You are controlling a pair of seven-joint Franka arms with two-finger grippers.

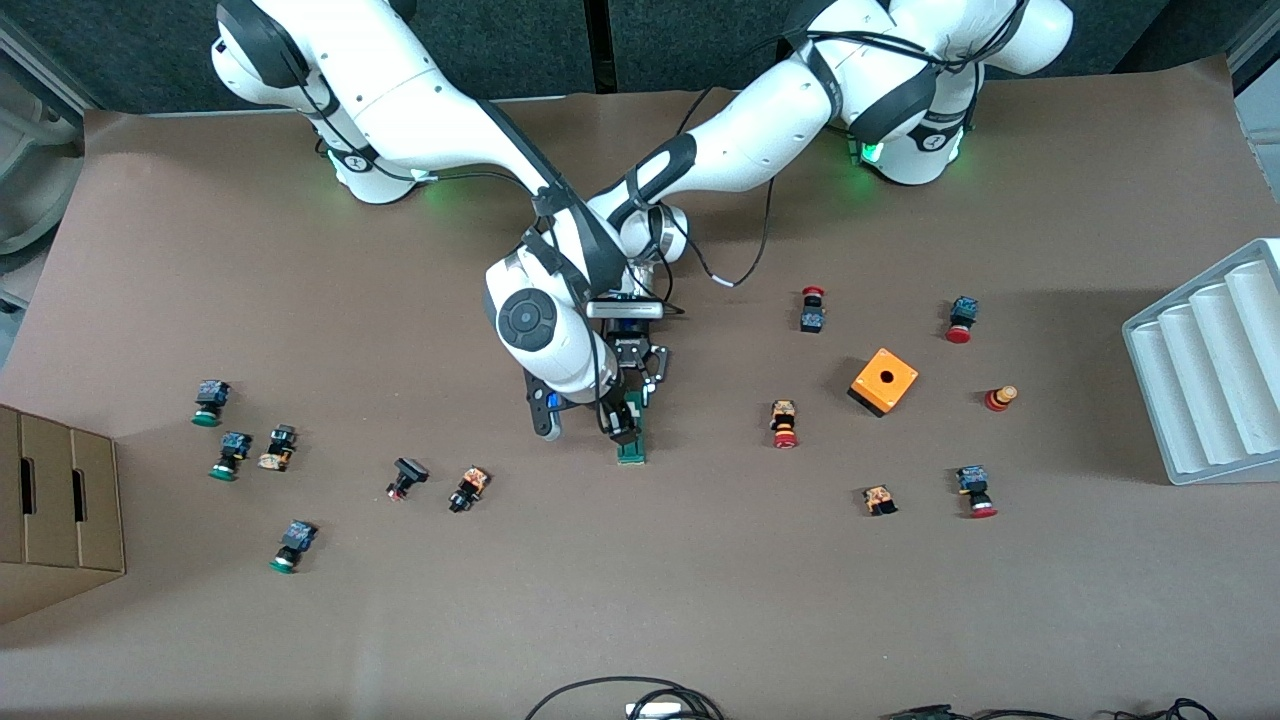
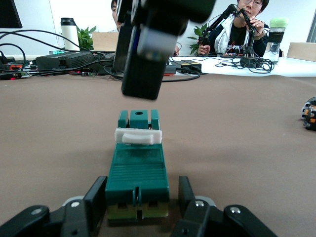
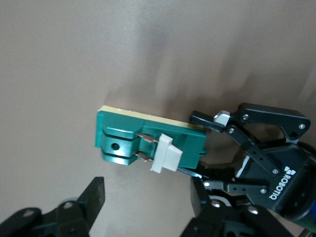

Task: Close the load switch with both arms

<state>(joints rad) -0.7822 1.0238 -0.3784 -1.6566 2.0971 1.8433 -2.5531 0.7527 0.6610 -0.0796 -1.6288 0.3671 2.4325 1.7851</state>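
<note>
Pinching narrow green rectangular load switch (image 2: 137, 185) on brown table (image 1: 700, 600): left gripper (image 2: 139, 217); right gripper (image 3: 148, 200) spread above white handle (image 3: 165, 153).

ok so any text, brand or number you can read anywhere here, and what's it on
"ROBOTIQ": white letters on the black body of the left gripper, read in the right wrist view; its jaws sit on either side of the narrow green rectangular load switch.
No lettering shows on the load switch or its white handle piece.
Small push buttons and the orange cube with a hole: too small to read any marking.
</note>
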